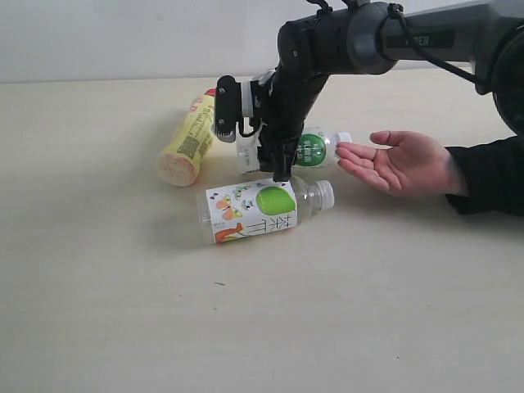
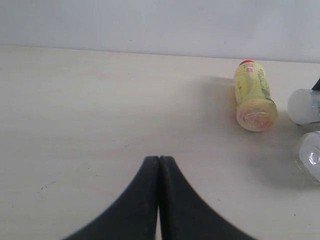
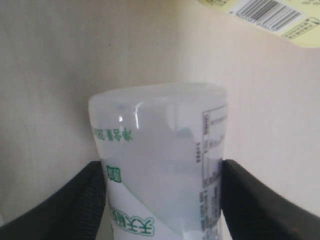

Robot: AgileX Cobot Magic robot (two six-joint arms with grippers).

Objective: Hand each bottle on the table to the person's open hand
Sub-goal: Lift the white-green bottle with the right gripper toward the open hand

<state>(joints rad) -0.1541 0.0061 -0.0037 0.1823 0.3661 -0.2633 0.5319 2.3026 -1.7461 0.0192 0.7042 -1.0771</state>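
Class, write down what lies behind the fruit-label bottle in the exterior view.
Behind the fruit-label bottle lies the green-white label bottle, clamped by the right gripper. Its cap end shows; the gripper covers its base end there.

table (image 1: pixel 98 327): matt pale wood-grain | green-label bottle (image 3: pixel 160 150): clear glossy plastic | jaws: matt black

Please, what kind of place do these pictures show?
Probably a robot test bench, not a home: a plain pale table, a plain white wall and a dark robot arm over it.
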